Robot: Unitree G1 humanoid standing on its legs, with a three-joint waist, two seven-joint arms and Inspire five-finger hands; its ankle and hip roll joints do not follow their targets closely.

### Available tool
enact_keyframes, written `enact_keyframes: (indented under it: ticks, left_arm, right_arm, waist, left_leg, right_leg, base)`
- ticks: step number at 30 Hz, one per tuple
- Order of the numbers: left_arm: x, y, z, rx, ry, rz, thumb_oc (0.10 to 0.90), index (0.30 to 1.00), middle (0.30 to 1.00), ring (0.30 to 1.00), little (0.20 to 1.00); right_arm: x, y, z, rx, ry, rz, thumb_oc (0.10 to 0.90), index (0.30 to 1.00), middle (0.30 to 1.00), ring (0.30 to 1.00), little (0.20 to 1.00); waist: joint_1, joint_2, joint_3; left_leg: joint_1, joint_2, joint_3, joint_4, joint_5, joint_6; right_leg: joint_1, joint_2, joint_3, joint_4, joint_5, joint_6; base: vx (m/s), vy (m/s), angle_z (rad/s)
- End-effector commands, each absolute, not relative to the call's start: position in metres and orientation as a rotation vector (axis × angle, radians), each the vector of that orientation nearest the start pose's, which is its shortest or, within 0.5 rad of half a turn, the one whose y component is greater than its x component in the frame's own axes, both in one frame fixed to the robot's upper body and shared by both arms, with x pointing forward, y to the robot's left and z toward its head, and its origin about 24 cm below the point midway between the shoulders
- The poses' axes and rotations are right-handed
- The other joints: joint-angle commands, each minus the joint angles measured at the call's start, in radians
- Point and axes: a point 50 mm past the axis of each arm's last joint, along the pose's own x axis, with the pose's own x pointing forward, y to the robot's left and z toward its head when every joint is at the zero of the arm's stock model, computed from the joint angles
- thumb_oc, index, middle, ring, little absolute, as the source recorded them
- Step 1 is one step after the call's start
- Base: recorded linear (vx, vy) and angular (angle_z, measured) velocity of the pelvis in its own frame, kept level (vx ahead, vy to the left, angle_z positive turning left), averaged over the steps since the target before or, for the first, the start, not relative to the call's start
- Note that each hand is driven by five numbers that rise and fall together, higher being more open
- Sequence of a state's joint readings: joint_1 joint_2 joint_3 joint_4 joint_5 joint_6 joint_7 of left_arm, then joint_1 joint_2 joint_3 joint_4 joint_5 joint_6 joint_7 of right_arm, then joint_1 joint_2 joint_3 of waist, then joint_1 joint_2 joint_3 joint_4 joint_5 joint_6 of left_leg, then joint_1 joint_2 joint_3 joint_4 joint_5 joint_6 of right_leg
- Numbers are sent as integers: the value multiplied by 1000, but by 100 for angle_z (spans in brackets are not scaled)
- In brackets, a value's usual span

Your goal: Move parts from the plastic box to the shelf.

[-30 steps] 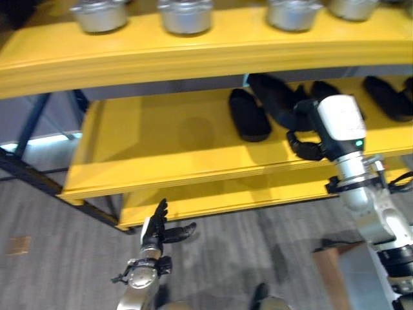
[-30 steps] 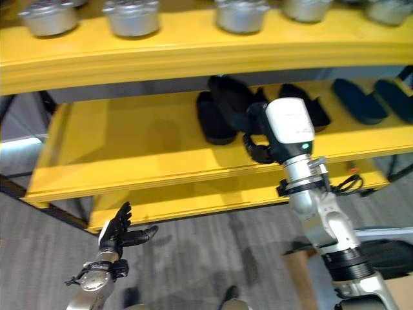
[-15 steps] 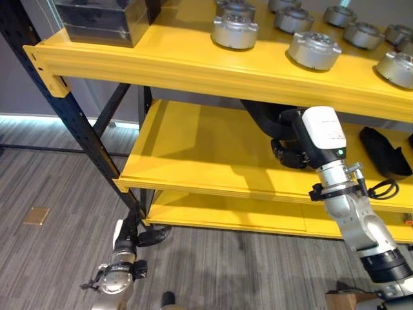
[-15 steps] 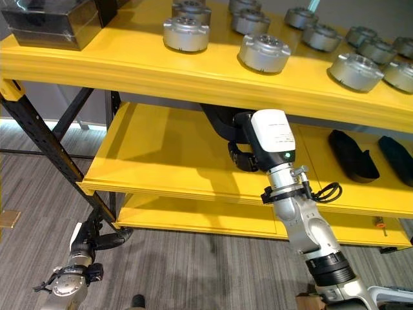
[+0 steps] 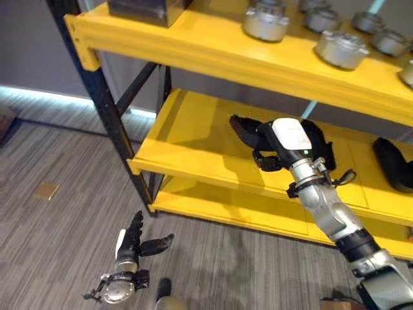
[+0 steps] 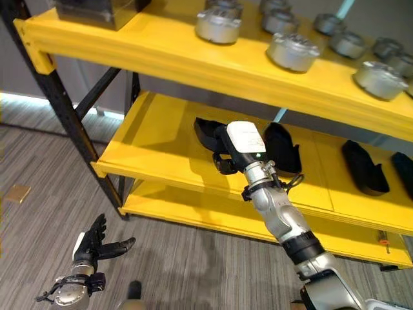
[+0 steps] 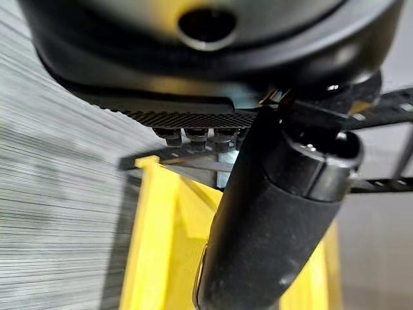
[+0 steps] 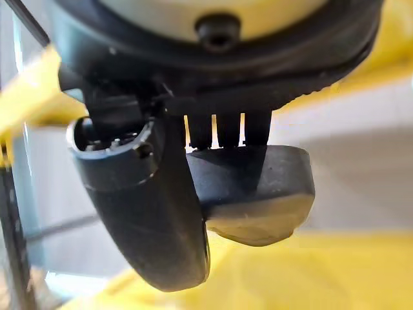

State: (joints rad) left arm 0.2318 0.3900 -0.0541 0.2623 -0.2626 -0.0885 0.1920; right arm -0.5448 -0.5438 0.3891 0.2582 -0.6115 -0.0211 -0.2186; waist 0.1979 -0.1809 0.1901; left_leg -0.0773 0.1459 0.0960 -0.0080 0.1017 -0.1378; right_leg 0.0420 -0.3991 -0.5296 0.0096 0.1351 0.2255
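One black part (image 8: 258,190) sits in your right hand (image 5: 271,139), thumb and fingers pinched on it, held just over the middle yellow shelf (image 5: 193,139) near its left end. You can see another black part (image 6: 282,147) lying on that shelf just behind the wrist, and two more (image 6: 363,166) farther right. Above, the top shelf (image 6: 168,55) carries a row of silver round parts (image 6: 218,24) and a dark box (image 6: 97,10) at its left end. Your left hand (image 5: 132,240) hangs low over the grey floor (image 5: 58,232), fingers straight and spread, holding nothing
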Motion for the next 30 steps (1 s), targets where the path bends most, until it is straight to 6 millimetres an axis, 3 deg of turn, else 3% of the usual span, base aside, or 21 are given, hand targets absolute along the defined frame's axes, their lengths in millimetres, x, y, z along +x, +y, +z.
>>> enact_keyframes:
  ticks: [1,5,10,16,24,28,30]
  left_arm:
    - [215,255,21,206,74,227,900,1000,1000,1000,1000]
    - [223,255,30,195,36,210,900,1000,1000,1000,1000]
    - [232,250,39,180,-7,183,900,1000,1000,1000,1000]
    - [238,243,42,160,-30,157,900,1000,1000,1000,1000]
    - [244,234,46,133,-54,152,900,1000,1000,1000,1000]
    - [246,233,47,129,-60,151,900,1000,1000,1000,1000]
    - [246,233,47,123,-61,158,900,1000,1000,1000,1000]
  right_arm:
    - [348,-147,249,-1129,-805,-163,400,300,300,300,300]
    - [363,-146,270,-1140,-798,-208,400,300,300,300,300]
    - [373,-148,308,-1142,-826,-282,400,300,300,300,300]
    - [375,-150,327,-1143,-843,-321,400,300,300,300,300]
    - [380,-150,336,-1132,-823,-351,400,300,300,300,300]
    - [381,-155,340,-1136,-814,-371,400,300,300,300,300]
    - [382,-159,340,-1132,-801,-386,400,300,300,300,300]
  waist:
    - [21,15,60]
    - [40,51,148]
    - [36,100,236]
    - [22,125,259]
    - [9,145,286]
    - [4,149,295]
    - [0,152,293]
  left_leg:
    - [-11,-45,-22,48,-108,96]
    - [-97,-22,-36,130,-105,86]
    - [-190,11,-38,189,-93,69]
    - [-238,19,-43,187,-73,63]
    - [-241,22,-42,166,-81,59]
    - [-254,15,-34,168,-66,67]
    - [-242,18,-42,168,-87,60]
  right_leg:
    - [-17,-17,15,101,29,6]
    - [-76,-10,5,130,7,-15]
    - [-163,-9,7,185,-8,-32]
    - [-224,-1,15,212,-23,-41]
    - [-264,4,38,221,-39,-31]
    - [-275,-3,29,219,-26,-47]
    - [-271,2,46,227,-42,-33]
  base:
    - [-123,-46,17]
    - [-158,-30,7]
    - [-111,-23,0]
    - [-11,-12,1]
    - [28,-7,-1]
    - [-14,5,-5]
    - [34,-8,-1]
